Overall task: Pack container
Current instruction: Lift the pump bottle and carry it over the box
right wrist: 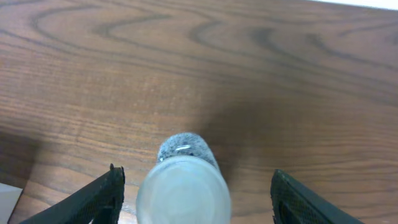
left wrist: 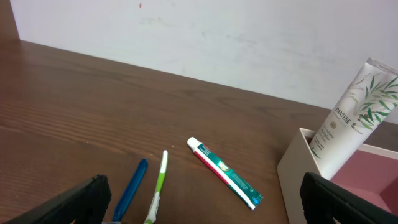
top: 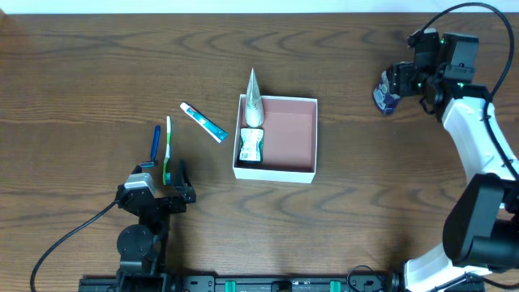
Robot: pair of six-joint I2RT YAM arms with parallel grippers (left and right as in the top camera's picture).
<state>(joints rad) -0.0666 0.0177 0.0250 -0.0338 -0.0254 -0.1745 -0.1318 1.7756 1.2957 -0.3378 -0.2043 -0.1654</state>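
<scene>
Right hand (right wrist: 198, 190) open, straddling bottle (right wrist: 183, 193) near worktop's (right wrist: 249, 62) far right corner, not touching; we centre it, close evenly, lift straight. Left hand (left wrist: 205, 196) open, empty.

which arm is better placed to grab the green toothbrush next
Left: the left gripper, open, sits right by the green toothbrush; the right gripper is far across the table, straddling a bottle.

PANTENE is printed on the white tube (left wrist: 354, 109).
</scene>
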